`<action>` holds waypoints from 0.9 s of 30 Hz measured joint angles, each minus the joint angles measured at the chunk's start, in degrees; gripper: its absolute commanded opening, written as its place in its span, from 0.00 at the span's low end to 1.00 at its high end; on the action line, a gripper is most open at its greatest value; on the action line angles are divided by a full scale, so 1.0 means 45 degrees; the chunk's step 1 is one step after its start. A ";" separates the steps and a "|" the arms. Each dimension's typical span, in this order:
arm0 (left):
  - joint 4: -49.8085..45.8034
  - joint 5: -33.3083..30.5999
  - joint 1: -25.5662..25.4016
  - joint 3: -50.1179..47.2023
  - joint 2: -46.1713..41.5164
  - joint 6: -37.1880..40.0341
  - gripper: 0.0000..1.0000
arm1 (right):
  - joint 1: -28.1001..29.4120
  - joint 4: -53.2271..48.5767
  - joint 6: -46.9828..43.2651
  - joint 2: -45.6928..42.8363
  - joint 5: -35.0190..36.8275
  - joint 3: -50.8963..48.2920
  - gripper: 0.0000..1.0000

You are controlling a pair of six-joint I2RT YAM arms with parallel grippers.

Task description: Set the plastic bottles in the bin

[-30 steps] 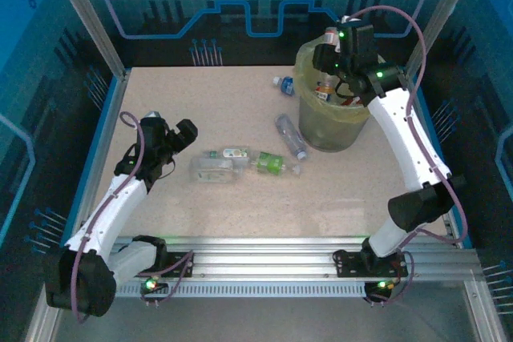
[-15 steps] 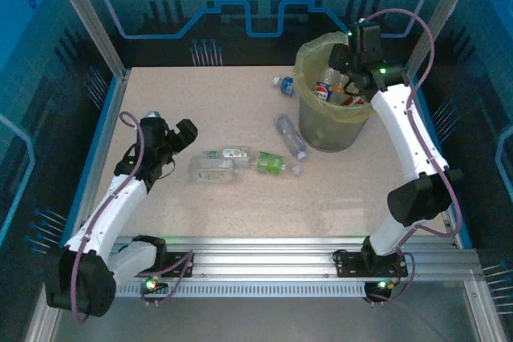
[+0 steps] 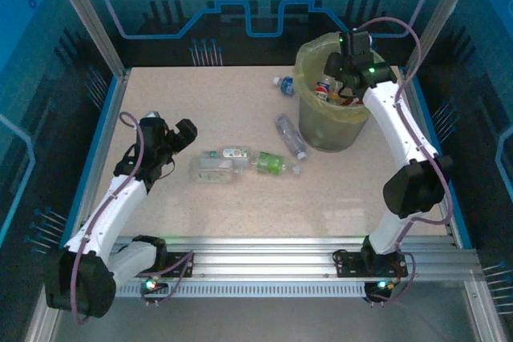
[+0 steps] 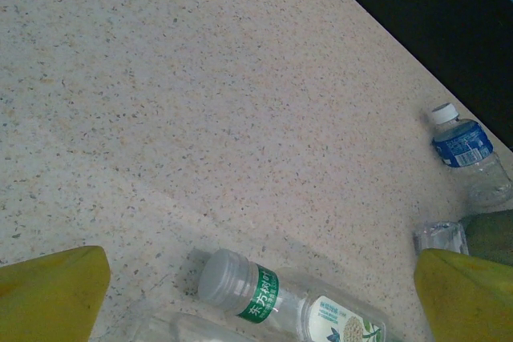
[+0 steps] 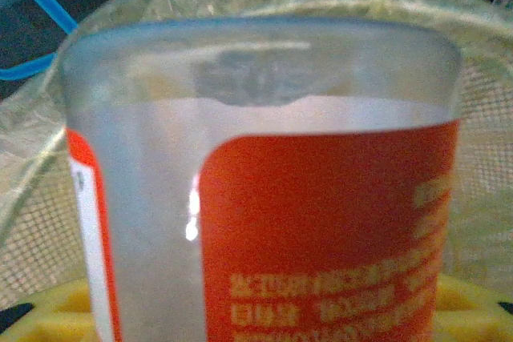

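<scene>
The speckled table (image 3: 200, 222) is carrying everything, and the bin (image 3: 317, 130), lined with a yellow-green bag, is standing on it. The right arm (image 3: 401, 142) is rising along the bin's right side and bending over its mouth. The left arm (image 3: 112, 198) is lying well to the left of the bin. The right gripper (image 3: 345, 78) is hanging above the bin's opening, clamping a red-labelled bottle (image 5: 321, 222); in the right wrist view that bottle's clear body is standing in front of the bag's crinkled lining. The left gripper (image 3: 183, 130) is hovering over the table far left of the bin, its yellow fingers (image 4: 48, 290) spread wide apart and gripping nothing. Several bottles (image 3: 324, 87) are lying heaped inside the bin. Five more are lying outside it. A blue-labelled bottle (image 3: 283, 84) is resting just left of the bin's rim, and a clear bottle (image 3: 290, 135) is lying beside the bin's left base. A green-labelled bottle (image 3: 272, 164), a white-labelled bottle (image 3: 230, 153) and a flattened clear bottle (image 3: 212, 171) are trailing farther left of the bin.
</scene>
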 measured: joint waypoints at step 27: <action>-0.0228 -0.0049 0.0000 -0.0160 0.0000 -0.0005 0.99 | 0.0000 0.0175 0.0175 -0.0165 -0.0374 -0.1229 1.00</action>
